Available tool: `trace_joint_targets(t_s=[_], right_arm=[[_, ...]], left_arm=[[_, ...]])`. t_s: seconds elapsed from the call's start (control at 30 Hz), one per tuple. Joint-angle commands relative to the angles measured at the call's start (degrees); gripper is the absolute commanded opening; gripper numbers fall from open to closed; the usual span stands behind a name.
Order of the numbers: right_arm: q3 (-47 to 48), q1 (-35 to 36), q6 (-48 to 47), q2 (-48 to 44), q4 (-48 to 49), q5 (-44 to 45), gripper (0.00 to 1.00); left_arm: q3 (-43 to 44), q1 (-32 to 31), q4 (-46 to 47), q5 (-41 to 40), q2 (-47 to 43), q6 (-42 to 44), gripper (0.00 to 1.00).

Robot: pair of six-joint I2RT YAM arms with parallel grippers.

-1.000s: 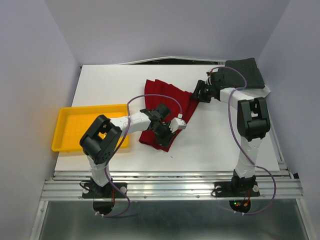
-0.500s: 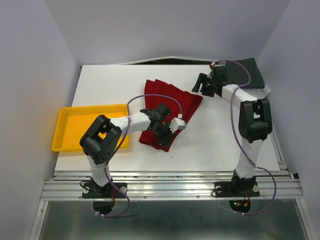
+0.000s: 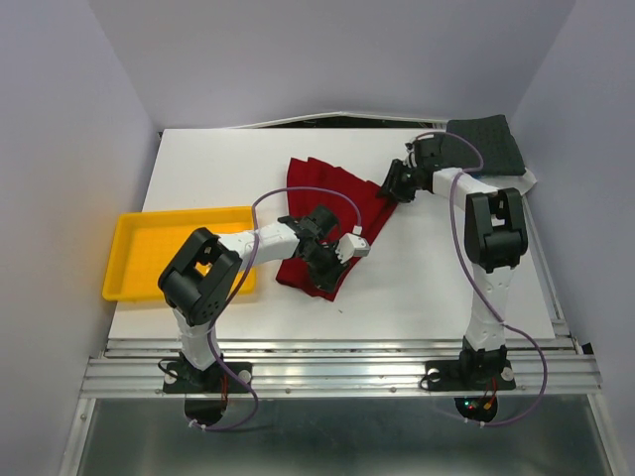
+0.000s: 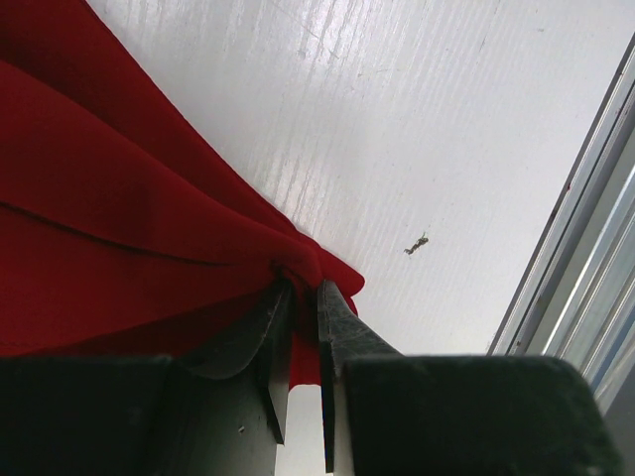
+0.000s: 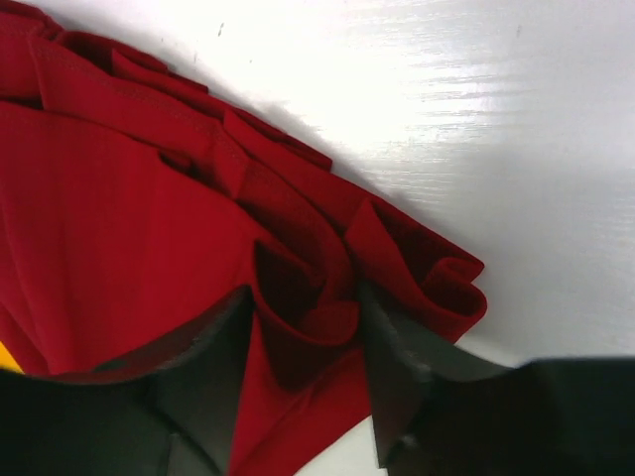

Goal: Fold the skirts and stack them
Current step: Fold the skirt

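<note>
The red skirt (image 3: 332,203) lies mid-table, its near corner nipped tight by the left gripper (image 4: 298,293), jaws almost shut. The right gripper (image 5: 308,337) is half open and closing, straddling the bunched far corner without gripping. To my eye it should close on every layer there, then both lift level so the fold lands square.

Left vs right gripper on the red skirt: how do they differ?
Left gripper is pinched shut on the near corner of the red skirt; right gripper is open, straddling a bunched fold at its far-right corner. Both are at the same skirt's edge.
</note>
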Motion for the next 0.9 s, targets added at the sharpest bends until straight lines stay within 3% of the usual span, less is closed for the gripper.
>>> trace_joint_targets(t_s=[0.0,0.03,0.3,0.57,0.87], right_arm=[[2.47,0.23,-0.71,-0.92,-1.11,-0.90,0.40],[3.08,0.23,-1.15,-1.00,-1.03,0.06,0.32],[9.23,-0.29,-5.18,-1.36,-1.37,5.77,0.01],[11.79,-3.02,-10.02,-1.53,-1.46,12.28,0.01],[5.37,-3.02,-13.72,-0.13,-1.03,16.77,0.01]], left_arm=[[-2.79,-0.02,-8.46,-5.49,3.50,2.05,0.00],[-2.70,-0.11,-8.55,-5.49,3.59,2.05,0.00],[-2.97,-0.02,-8.55,-5.93,3.59,2.14,0.00],[-3.23,-0.02,-8.64,-6.02,3.59,2.58,0.00],[-3.41,-0.02,-8.73,-6.11,3.51,2.93,0.00]])
